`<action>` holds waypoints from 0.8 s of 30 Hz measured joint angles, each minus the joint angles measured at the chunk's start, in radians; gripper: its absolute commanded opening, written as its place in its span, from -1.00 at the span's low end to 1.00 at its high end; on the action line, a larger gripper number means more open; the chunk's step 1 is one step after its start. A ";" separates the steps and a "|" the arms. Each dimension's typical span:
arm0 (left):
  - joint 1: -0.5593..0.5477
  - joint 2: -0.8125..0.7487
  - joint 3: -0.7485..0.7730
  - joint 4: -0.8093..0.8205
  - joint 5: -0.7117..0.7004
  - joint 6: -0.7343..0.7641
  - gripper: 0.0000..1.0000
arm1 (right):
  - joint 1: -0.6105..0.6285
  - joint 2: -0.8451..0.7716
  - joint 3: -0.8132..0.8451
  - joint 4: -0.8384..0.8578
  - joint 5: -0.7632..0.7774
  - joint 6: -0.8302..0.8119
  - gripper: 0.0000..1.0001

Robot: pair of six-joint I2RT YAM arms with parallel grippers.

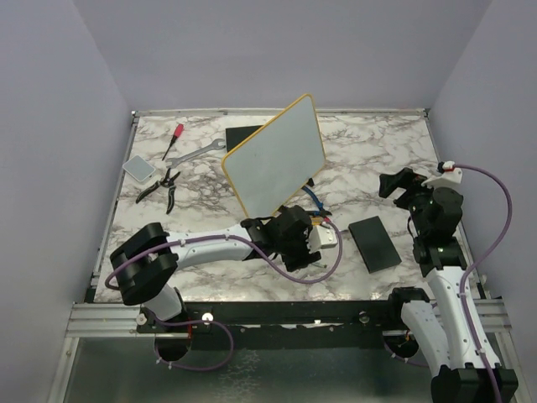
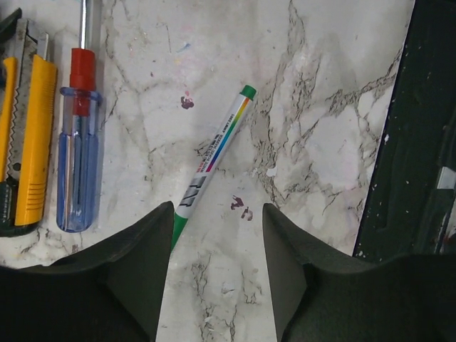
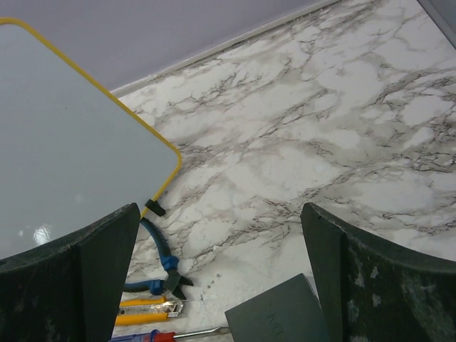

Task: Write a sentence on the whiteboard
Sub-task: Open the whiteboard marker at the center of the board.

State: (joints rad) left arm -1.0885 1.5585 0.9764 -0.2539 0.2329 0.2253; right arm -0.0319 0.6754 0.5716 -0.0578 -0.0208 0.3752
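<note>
The whiteboard [image 1: 275,155], white with a thin yellow rim, stands tilted in the middle of the table; its face is blank and no sentence shows on it. It also fills the left of the right wrist view [image 3: 64,142]. My left gripper [image 1: 294,235] is just in front of the board's lower edge. In the left wrist view it [image 2: 217,210] is open and empty, low over a white marker pen [image 2: 214,153] with a green cap and rainbow stripe, whose near end lies by the left finger. My right gripper [image 1: 398,185] [image 3: 221,210] is open and empty at the right, above the table.
A blue-handled screwdriver [image 2: 77,164] and a yellow utility knife [image 2: 28,135] lie left of the pen. Blue pliers [image 3: 153,256] lie by the board's corner. A black rectangle [image 1: 374,243] lies front right, another [image 1: 239,134] behind the board. A wrench [image 1: 195,153], red screwdriver [image 1: 174,139], grey pad [image 1: 139,167] and black pliers [image 1: 161,186] lie back left.
</note>
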 measured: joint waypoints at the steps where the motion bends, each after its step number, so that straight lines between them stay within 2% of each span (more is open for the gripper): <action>1: -0.005 0.008 -0.013 0.021 -0.006 0.003 0.04 | 0.000 -0.004 0.000 0.000 0.000 0.001 0.96; 12: -0.013 0.106 -0.066 0.126 -0.058 0.023 -0.01 | 0.000 -0.057 0.033 -0.014 0.000 0.013 0.96; 16: -0.013 0.129 -0.077 0.144 -0.089 0.023 -0.25 | 0.000 -0.059 0.033 -0.015 0.000 0.017 0.96; 24: -0.015 0.136 -0.089 0.185 -0.101 0.021 -0.43 | 0.000 -0.060 0.033 -0.015 -0.001 0.017 0.96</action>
State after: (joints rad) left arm -1.1038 1.6947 0.8871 -0.0685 0.1314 0.2466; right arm -0.0319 0.6159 0.6048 -0.0727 -0.0216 0.3923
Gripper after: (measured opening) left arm 0.304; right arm 0.983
